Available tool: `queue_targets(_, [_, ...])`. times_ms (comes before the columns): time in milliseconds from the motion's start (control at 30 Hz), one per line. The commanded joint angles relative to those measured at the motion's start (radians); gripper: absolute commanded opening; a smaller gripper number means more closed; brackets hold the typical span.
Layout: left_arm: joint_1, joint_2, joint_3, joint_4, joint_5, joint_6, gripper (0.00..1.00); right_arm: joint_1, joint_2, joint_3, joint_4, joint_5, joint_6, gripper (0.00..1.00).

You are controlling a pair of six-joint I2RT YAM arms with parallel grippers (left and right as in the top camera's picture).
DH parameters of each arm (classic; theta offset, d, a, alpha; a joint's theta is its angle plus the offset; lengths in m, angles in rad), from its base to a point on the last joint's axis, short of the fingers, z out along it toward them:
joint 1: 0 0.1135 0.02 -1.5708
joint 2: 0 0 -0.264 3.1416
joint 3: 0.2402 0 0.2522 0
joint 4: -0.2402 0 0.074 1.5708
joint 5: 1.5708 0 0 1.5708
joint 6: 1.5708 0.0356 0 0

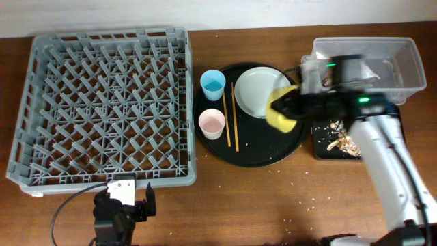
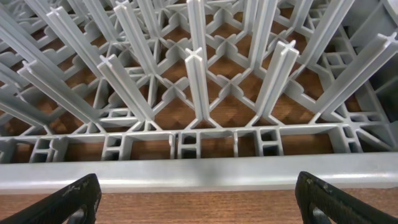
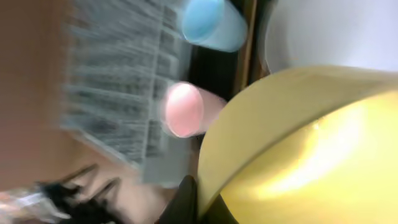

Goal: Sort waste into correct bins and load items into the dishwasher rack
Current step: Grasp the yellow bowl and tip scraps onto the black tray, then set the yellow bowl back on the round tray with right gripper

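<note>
Over the round tray (image 1: 259,145), right end effector (image 1: 288,108) clamps yellow bowl (image 1: 280,120).

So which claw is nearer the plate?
Right. The right claw holds the yellow bowl at the right edge of the plate; the left claw is far off, in front of the dishwasher rack.

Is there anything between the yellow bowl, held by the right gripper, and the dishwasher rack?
Yes. The plate, the chopsticks, the blue cup and the pink cup sit on the round black tray between the yellow bowl and the dishwasher rack. Carried above them, the bowl probably passes freely.
</note>
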Motion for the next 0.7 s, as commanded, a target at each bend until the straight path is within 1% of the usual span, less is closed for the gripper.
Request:
queue_targets(0, [0.005,-0.003,0.01,0.002,0.005,0.016,0.99,0.206,0.057,0.017,0.006,0.545,0.094,0.04])
queue_targets(67, [0.005,-0.003,0.01,0.002,0.005,0.016,0.99,0.294,0.15,0.017,0.015,0.635,0.095,0.04])
queue_targets(200, [0.005,-0.003,0.01,0.002,0.005,0.016,0.99,0.304,0.29,0.017,0.032,0.633,0.098,0.04])
queue_targets(300, [0.005,-0.003,0.01,0.002,0.005,0.016,1.0,0.304,0.359,0.017,0.047,0.581,0.097,0.05])
queue_targets(333, [0.005,-0.003,0.01,0.002,0.005,0.016,0.99,0.304,0.364,0.017,0.047,0.581,0.097,0.08])
queue_targets(367, [0.005,-0.003,0.01,0.002,0.005,0.016,0.99,0.304,0.364,0.017,0.047,0.581,0.097,0.16])
queue_targets(400, [0.005,-0.003,0.01,0.002,0.005,0.016,0.99,0.304,0.364,0.017,0.045,0.579,0.097,0.22])
queue_targets(433, [0.005,-0.003,0.01,0.002,0.005,0.016,0.99,0.304,0.364,0.017,0.039,0.572,0.097,0.33])
queue_targets(500, [0.005,-0.003,0.01,0.002,0.005,0.016,0.99,0.304,0.36,0.034,0.031,0.521,0.093,0.34])
queue_targets(567, [0.005,-0.003,0.01,0.002,0.005,0.016,0.99,0.304,0.354,0.138,-0.037,0.481,0.092,0.36])
queue_targets(600, [0.005,-0.003,0.01,0.002,0.005,0.016,1.0,0.304,0.352,0.216,-0.089,0.474,0.089,0.39])
queue_targets(633, [0.005,-0.003,0.01,0.002,0.005,0.016,0.99,0.304,0.352,0.313,-0.15,0.474,0.089,0.44])
queue_targets(667, [0.005,-0.003,0.01,0.002,0.005,0.016,0.99,0.304,0.352,0.387,-0.187,0.474,0.09,0.52])
